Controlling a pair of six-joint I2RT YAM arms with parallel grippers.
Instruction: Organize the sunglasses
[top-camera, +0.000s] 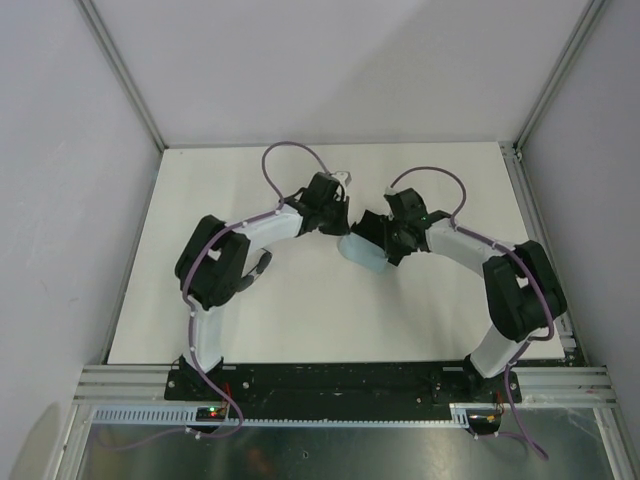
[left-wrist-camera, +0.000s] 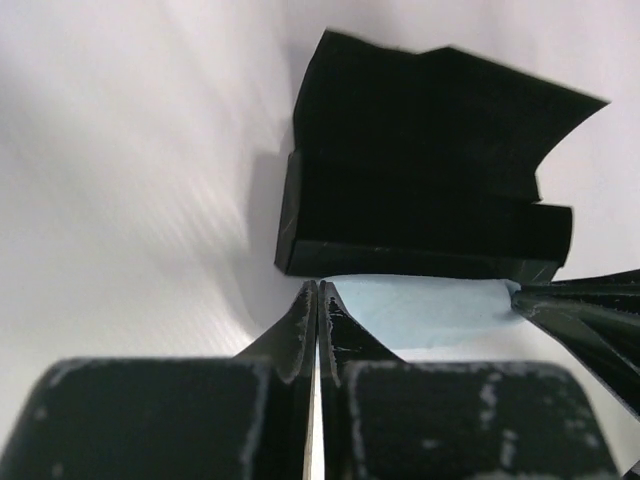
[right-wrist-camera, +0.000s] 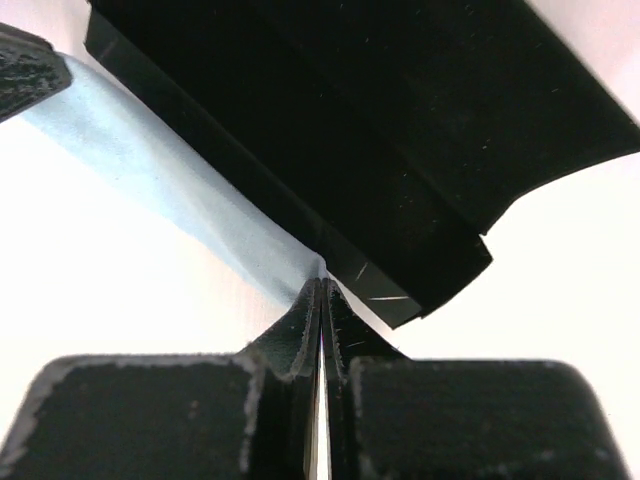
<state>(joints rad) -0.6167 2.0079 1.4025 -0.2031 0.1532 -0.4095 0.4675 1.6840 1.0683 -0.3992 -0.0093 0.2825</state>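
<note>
**Fingers on both arms pinch the cloth; sunglasses in sight**

Left fingers (left-wrist-camera: 295, 340) are pressed together, their tips nipping the near edge of the cloth (left-wrist-camera: 420, 310). Right fingers (right-wrist-camera: 300, 330) are likewise closed, clamped on a puckered corner of it. The cloth runs taut between them, right along the front of the case (left-wrist-camera: 420, 190), whose flap stands up. The sunglasses show in the top view, on the table beside the left arm.

Risks, as I judge them:
- The cloth touches the case and may run under its edge, so a pull could drag or tip the case.
- Each grip takes only a thin bite of fabric, so uneven pulling could slip one corner free.
- The two arms work very close together, so a careless swing could knock them into each other or close the flap.

The top view shows both arms meeting mid-surface (top-camera: 250, 320), with the cloth only a pale patch and the case lost among black wrists. The left wrist view shows the case's shape and raised flap. The right wrist view shows the pucker that confirms that grip.
</note>
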